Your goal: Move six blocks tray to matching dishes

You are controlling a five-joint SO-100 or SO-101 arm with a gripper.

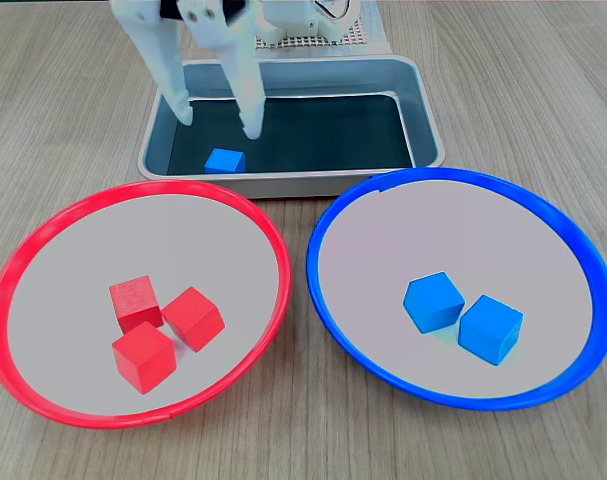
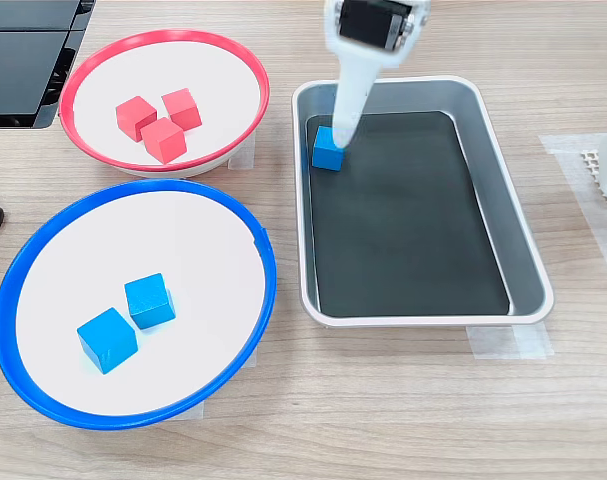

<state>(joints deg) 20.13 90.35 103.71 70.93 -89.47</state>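
One blue block [image 1: 224,160] [image 2: 327,150] lies in the silver tray [image 1: 424,112] [image 2: 528,262], in a corner of its black bottom. My white gripper [image 1: 218,118] [image 2: 341,134] hangs open just over that block, fingers spread to either side, nothing between them. In the red-rimmed dish [image 1: 103,240] [image 2: 215,70] three red blocks [image 1: 143,357] [image 2: 163,140] sit clustered together. Two blue blocks [image 1: 433,301] [image 2: 148,300] lie side by side in the blue-rimmed dish [image 1: 463,230] [image 2: 133,240].
The arm's white base and a mesh mat [image 1: 318,40] stand behind the tray. A black device [image 2: 23,60] lies beside the red dish. Tape strips [image 2: 508,342] hold the tray on the wooden table.
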